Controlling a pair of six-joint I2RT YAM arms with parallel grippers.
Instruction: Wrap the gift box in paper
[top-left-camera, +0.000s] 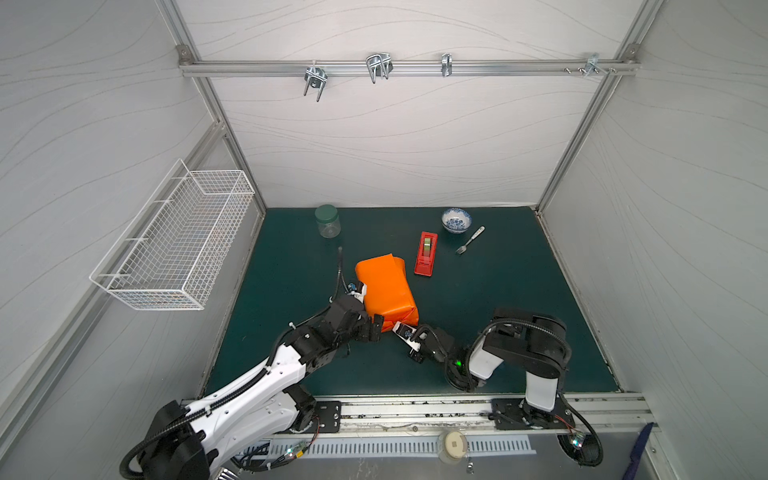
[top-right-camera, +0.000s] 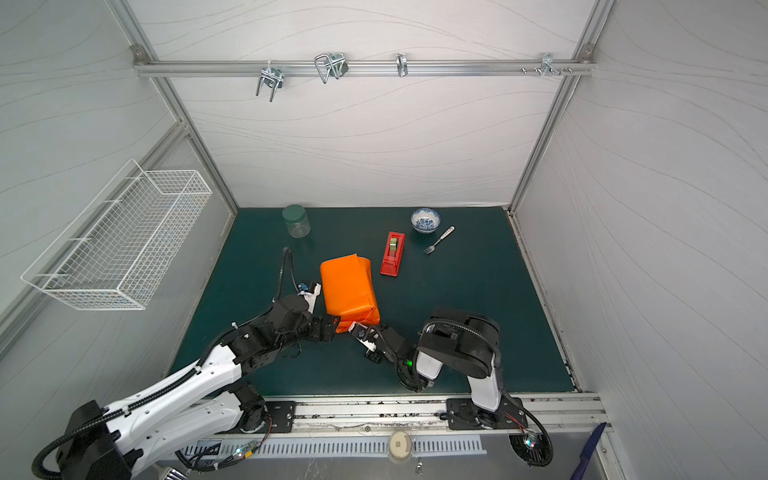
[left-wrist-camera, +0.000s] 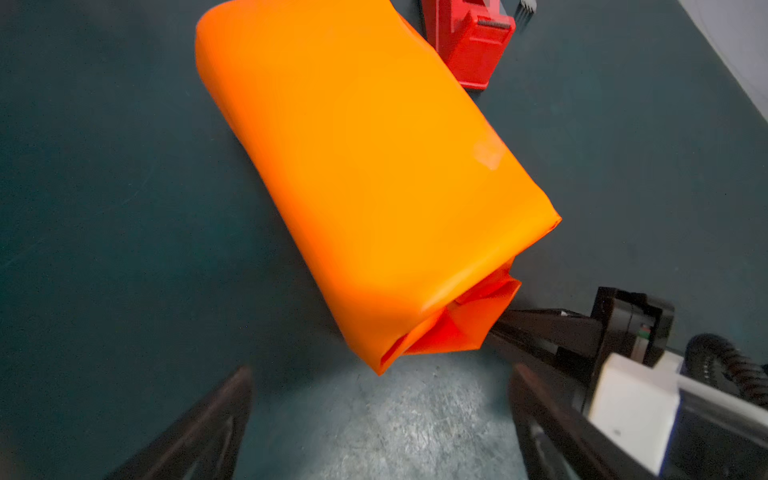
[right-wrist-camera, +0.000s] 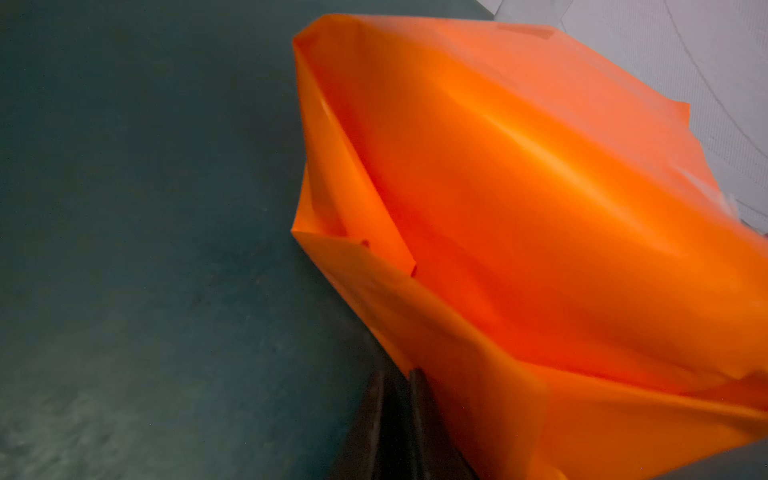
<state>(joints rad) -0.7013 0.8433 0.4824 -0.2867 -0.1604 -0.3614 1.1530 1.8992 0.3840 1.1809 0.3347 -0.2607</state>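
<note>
The orange paper (top-left-camera: 384, 286) (top-right-camera: 349, 286) is folded round a block-shaped parcel lying on the green mat (top-left-camera: 498, 282); the gift box is hidden inside it. At the parcel's near end the paper stands open, with loose flaps (left-wrist-camera: 453, 328) (right-wrist-camera: 498, 270). My left gripper (top-left-camera: 374, 328) (top-right-camera: 330, 326) (left-wrist-camera: 382, 382) is open just short of that end, with only bare mat between its fingers. My right gripper (top-left-camera: 394, 327) (top-right-camera: 354, 326) (right-wrist-camera: 397, 376) is shut, its tips at the edge of the lower flap; the paper lies against one finger, and none shows between the two.
A red tape dispenser (top-left-camera: 427, 253) lies just right of the parcel's far end. At the back are a jar with a green lid (top-left-camera: 327, 221), a blue-patterned bowl (top-left-camera: 456, 220) and a fork (top-left-camera: 469, 240). A white wire basket (top-left-camera: 174, 241) hangs on the left wall.
</note>
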